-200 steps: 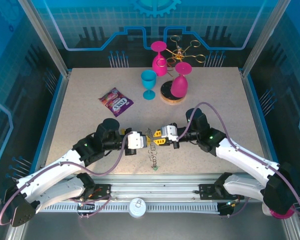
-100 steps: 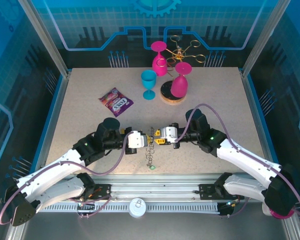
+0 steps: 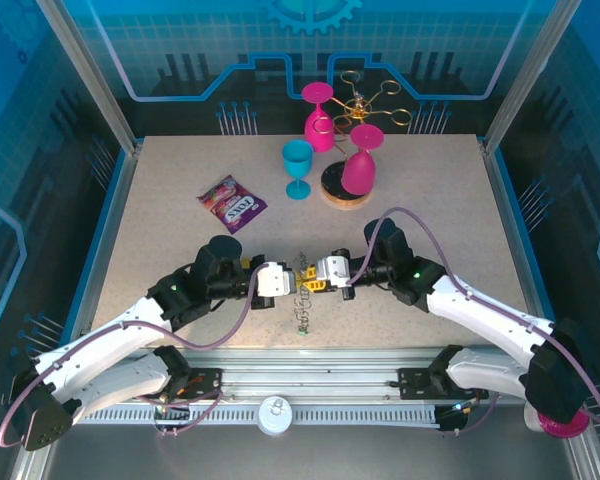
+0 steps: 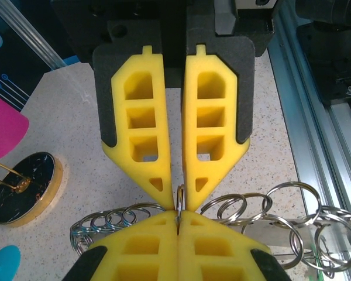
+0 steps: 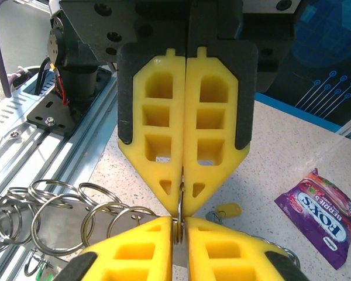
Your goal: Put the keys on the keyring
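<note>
Left claw (image 4: 178,215) pinches the keyring, right claw (image 5: 178,221) closing on it (image 3: 302,308), candy packet (image 3: 232,204) well apart.

Lab cell: aluminium frame (image 3: 90,75), blue panels (image 3: 180,40)

You have the keyring (image 3: 302,308) near the front of the table (image 3: 430,200), between the left fingers (image 4: 134,246) and right fingers (image 5: 222,246); the packet (image 3: 232,203) lies behind-left; goblets (image 3: 298,165) sit farther back.

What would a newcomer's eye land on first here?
Mid-table, the left yellow pincer and the right yellow pincer sit tip to tip, the left clamped and the right closing on a chain of linked silver metal rings. At the back, a bright pink plastic goblet stands out by a gold wire stand.
</note>
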Controlling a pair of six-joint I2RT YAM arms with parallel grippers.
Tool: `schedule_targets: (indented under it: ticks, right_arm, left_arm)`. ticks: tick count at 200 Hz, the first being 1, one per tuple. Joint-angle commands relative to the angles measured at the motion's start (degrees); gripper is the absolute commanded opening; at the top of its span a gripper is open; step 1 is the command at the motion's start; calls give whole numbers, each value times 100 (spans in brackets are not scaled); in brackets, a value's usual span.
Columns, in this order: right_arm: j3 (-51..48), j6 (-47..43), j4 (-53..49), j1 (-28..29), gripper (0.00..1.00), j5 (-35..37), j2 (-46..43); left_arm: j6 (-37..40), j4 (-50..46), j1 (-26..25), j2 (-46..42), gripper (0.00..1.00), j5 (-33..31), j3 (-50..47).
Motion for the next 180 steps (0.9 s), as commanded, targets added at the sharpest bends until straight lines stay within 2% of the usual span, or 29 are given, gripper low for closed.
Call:
schedule_targets:
  ticks: [1, 39, 67, 85, 121, 180]
  right_arm:
    - [124, 25, 173, 141, 14, -19, 67]
    - [160, 38, 242, 180, 12, -19, 110]
    - [155, 63, 290, 182, 0, 22, 106]
    - [110, 52, 272, 165, 0, 125, 26]
    - [54, 166, 235, 56, 0, 25, -149]
    - [54, 212, 162, 10, 0, -93, -230]
  left_arm:
    - [73, 281, -51, -26, 0, 177, 240]
    - [13, 372, -49, -23, 0, 230, 224]
    - [-43, 458, -58, -28, 0, 244, 220]
    - [-47, 449, -63, -62, 0, 75, 203]
    - [-60, 436, -55, -232, 17, -237, -36]
    - [-89, 292, -51, -274, 21, -326, -138]
